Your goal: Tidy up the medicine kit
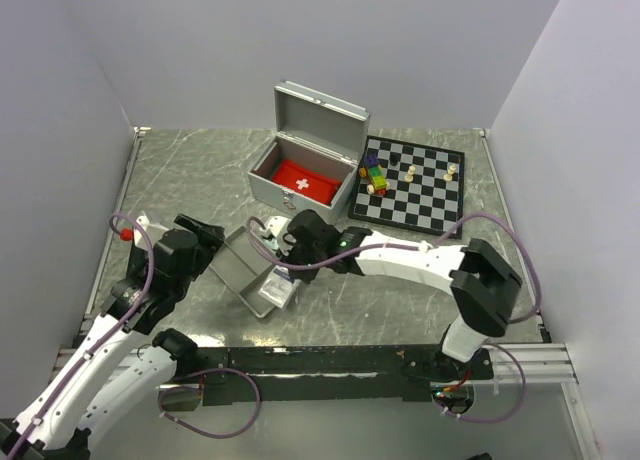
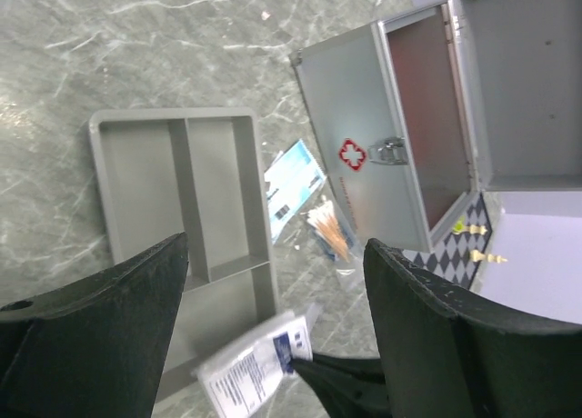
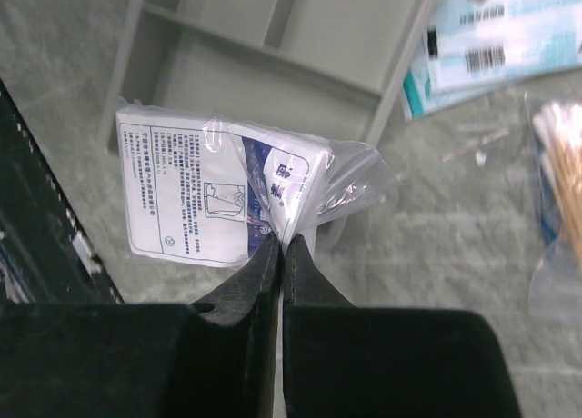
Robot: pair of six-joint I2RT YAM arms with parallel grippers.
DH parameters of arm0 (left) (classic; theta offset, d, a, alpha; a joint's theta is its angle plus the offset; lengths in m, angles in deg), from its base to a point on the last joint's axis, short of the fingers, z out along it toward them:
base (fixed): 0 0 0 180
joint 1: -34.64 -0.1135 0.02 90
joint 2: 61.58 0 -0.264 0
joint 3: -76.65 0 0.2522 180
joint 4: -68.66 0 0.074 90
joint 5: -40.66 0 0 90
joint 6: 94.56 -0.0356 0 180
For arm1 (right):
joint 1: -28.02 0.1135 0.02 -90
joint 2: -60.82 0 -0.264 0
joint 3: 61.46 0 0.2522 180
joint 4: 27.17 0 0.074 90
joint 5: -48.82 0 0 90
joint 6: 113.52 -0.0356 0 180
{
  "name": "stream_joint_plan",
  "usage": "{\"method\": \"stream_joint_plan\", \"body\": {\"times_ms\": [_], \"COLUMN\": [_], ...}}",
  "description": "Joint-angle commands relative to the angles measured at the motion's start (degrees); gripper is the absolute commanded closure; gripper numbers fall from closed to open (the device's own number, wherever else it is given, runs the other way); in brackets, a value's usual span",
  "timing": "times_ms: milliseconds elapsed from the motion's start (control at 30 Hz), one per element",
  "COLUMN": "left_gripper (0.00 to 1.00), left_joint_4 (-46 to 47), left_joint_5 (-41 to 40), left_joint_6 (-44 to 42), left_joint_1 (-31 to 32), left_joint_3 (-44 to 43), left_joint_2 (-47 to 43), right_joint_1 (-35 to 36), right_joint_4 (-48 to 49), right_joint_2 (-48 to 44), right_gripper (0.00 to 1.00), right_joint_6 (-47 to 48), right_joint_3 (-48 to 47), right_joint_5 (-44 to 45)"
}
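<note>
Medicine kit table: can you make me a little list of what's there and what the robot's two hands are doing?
Medicine kit: silver case, lid open, red pouch inside
Grey tray: divided, just in front of the kit
Right gripper: shut on white packet, at the tray's corner
Left gripper: open, holding nothing, by the tray
Loose on table: blue-white packet, cotton swabs, between tray and kit
Chessboard: right of the kit, pieces and coloured blocks on it

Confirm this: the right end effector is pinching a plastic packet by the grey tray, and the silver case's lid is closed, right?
Wrong on the lid: the top external view shows the medicine kit with it open, standing up. The right end effector is indeed shut on the plastic packet by the grey tray.
</note>
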Motion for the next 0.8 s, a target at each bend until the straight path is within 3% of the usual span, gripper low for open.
{"method": "stream_joint_plan", "body": {"times_ms": [0,433,500,567,700,767], "left_gripper": [0.18,0.18,0.17,0.17,0.17,0.17], "left_joint_4": [-0.95,-2.53,-2.45,-2.27,-2.27,-2.09], "left_joint_5": [-1.20,-1.90,-1.73,-1.55,-1.64,-1.64], "left_joint_6": [0.61,1.40,1.67,1.76,1.23,1.23], "left_joint_1": [-0.36,-0.45,-0.45,-0.45,-0.53,-0.62], "left_joint_3": [0.84,2.34,2.43,2.34,1.99,2.25], "left_joint_2": [-0.66,-2.68,-2.33,-2.16,-2.33,-2.60], "right_joint_1": [0.71,2.47,3.17,3.61,3.70,3.61], "right_joint_4": [3.05,2.35,2.96,4.02,7.26,8.06], "right_joint_2": [3.39,7.71,7.10,5.26,0.60,0.50], "right_gripper": [1.00,0.98,0.58,0.38,0.33,0.47], "right_joint_6": [1.33,-6.40,-7.72,-9.39,-11.33,-10.81], "right_joint_3": [-6.63,-6.64,-5.85,-4.44,-1.19,-0.66], "right_joint_5": [-0.61,3.51,4.65,6.67,7.74,6.34]}}
